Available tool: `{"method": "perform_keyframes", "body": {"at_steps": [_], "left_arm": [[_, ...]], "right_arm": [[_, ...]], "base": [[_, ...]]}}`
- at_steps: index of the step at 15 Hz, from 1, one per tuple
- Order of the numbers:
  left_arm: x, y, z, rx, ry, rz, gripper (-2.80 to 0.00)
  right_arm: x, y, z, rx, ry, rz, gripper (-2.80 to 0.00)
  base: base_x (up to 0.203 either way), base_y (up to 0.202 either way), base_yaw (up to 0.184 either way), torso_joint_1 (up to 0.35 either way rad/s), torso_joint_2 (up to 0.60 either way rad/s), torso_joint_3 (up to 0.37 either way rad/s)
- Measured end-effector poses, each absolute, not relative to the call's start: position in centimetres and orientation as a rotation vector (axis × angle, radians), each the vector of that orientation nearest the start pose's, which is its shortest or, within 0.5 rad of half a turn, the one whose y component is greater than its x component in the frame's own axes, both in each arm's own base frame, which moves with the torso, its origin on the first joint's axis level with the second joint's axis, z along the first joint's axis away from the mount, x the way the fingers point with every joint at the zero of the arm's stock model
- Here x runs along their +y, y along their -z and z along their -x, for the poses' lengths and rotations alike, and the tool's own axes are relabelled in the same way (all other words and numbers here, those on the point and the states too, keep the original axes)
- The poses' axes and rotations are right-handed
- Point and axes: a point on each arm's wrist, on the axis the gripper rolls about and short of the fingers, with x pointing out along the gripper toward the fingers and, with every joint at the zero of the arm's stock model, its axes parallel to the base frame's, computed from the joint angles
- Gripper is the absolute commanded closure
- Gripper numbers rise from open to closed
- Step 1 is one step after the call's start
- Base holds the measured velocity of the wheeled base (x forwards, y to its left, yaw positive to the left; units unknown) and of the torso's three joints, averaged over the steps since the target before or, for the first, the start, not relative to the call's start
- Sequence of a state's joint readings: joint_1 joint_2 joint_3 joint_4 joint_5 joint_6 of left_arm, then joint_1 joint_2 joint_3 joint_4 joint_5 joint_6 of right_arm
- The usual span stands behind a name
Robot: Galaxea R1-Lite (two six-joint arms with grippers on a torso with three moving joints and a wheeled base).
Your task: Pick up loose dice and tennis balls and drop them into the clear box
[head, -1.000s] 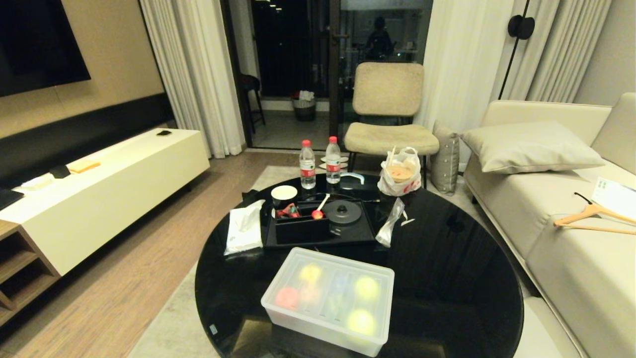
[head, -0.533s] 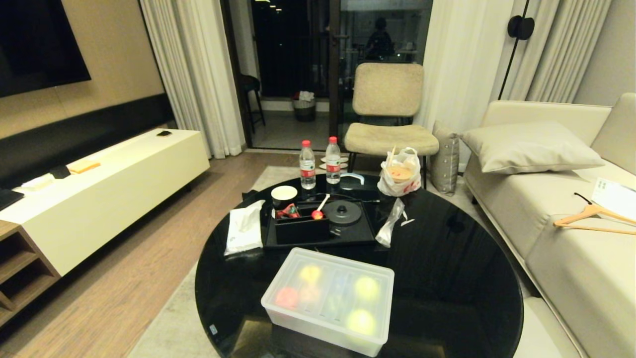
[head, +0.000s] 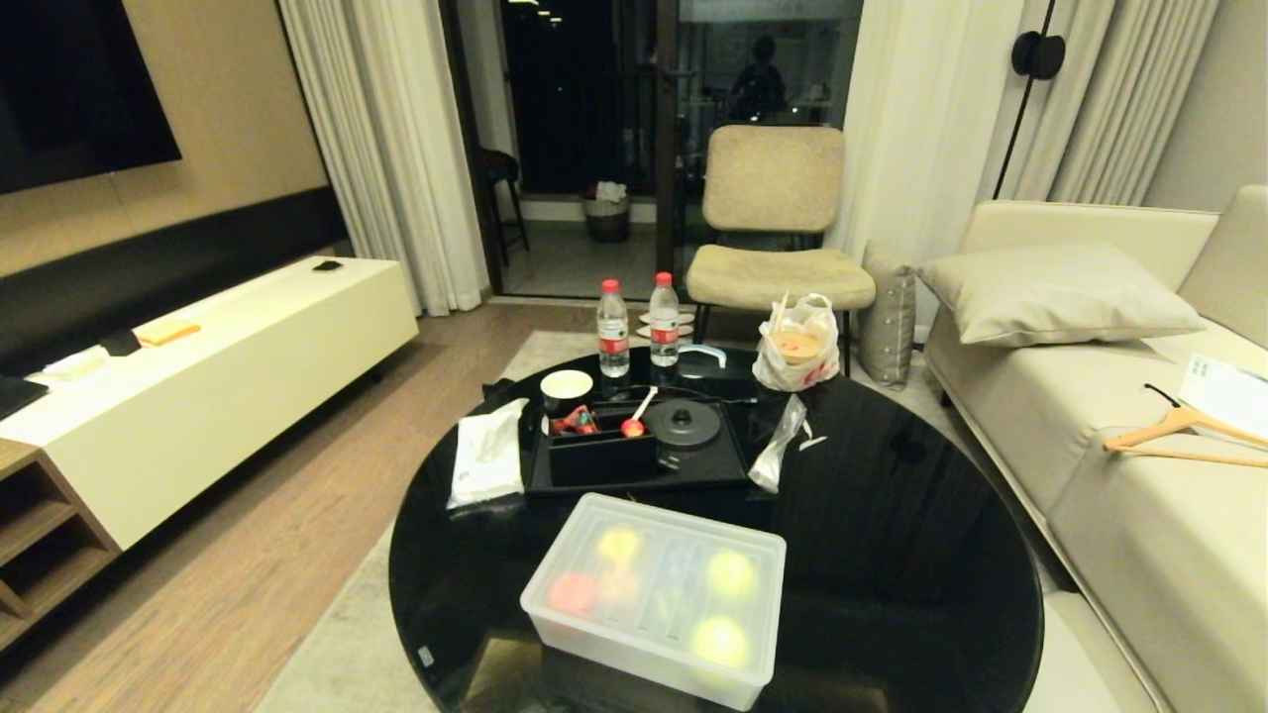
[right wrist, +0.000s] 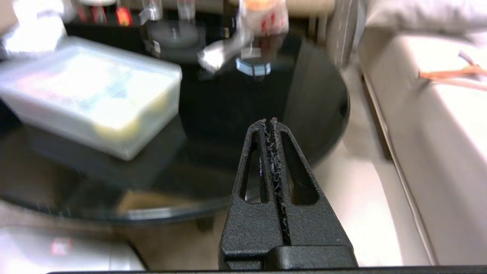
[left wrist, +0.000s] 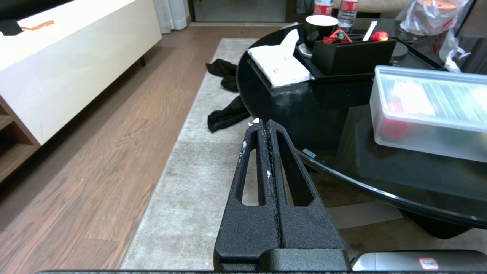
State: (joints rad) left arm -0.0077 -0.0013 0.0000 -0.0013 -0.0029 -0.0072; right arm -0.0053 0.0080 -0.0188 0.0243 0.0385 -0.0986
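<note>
The clear box stands near the front edge of the round black table, with its ribbed lid on. Through the lid I make out two yellow-green tennis balls on its right side. On its left side lie a yellow die and a red die. No loose dice or balls show on the table. Neither arm is in the head view. My left gripper is shut and empty, off the table's left rim, with the clear box to its right. My right gripper is shut and empty at the table's near right edge.
Behind the box sit a black tray with a kettle, a tissue pack, two water bottles and a plastic bag. A sofa flanks the right, a low cabinet the left. Dark cloth lies on the rug.
</note>
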Motion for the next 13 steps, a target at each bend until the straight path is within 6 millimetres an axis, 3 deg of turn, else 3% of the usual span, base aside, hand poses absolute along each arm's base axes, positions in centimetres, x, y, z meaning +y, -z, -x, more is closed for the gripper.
{"method": "perform_keyframes", "body": {"at_steps": [4,13], "left_arm": [[0.01,-7.55,2.29,-0.002,0.011,0.007,0.00],[0.01,-7.56,2.29,-0.003,0.010,0.010,0.00]], "right_arm": [[0.00,-7.65,2.30,-0.008,0.009,-0.007,0.00],[-0.01,-7.60,2.29,-0.008,0.012,-0.014,0.00]], "base": [[0.000,0.000,0.000,0.000,0.00,0.000],[0.000,0.000,0.000,0.000,0.00,0.000]]}}
